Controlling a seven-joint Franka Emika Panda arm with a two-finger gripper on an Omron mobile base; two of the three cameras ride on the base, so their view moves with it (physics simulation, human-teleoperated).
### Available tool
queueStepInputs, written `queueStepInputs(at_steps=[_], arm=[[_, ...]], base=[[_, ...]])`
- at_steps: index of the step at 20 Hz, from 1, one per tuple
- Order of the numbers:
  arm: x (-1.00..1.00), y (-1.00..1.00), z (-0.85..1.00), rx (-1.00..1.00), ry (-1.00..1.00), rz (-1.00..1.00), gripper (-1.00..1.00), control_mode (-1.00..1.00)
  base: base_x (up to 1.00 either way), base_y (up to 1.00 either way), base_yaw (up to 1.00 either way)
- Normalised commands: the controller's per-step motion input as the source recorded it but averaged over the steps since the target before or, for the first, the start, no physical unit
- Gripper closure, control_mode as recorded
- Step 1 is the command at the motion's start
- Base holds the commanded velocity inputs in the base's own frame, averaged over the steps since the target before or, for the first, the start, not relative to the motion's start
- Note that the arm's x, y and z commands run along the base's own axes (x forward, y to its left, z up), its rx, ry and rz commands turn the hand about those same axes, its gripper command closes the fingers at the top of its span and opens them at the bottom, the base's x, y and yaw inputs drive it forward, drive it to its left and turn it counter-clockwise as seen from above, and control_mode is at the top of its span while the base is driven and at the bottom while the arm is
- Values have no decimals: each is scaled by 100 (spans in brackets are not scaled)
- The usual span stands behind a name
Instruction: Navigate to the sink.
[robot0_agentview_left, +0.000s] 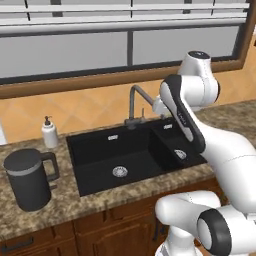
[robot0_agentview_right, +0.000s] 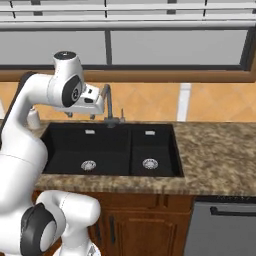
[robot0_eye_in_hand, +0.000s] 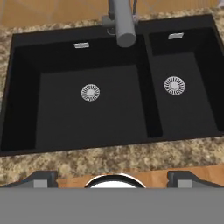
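We stand squarely before the sink (robot0_agentview_left: 125, 155), a matte-black double basin set into the speckled granite desk (robot0_agentview_right: 220, 160). Its large basin lies to our left and the smaller one to our right, each with a round silver drain (robot0_eye_in_hand: 90, 92) at the bottom. The dark grey arched faucet (robot0_agentview_left: 136, 102) rises from the back rim between the two basins. Our pincer (robot0_eye_in_hand: 113, 178) hangs above the front edge of the sink, looking down into it; its two dark fingertips (robot0_eye_in_hand: 41, 178) sit well apart, so it is wide and holds nothing. On the desk left of the sink stand a white soap dispenser (robot0_agentview_left: 49, 133) and, nearer us, a dark kettle (robot0_agentview_left: 29, 177)
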Motion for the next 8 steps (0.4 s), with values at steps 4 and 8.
queueStepInputs(at_steps=[4, 8], arm=[[0, 0, 0, 0, 0, 0, -100, 100], [0, 0, 0, 0, 0, 0, -100, 100]], base=[[34, 21, 0], [36, 28, 0]])
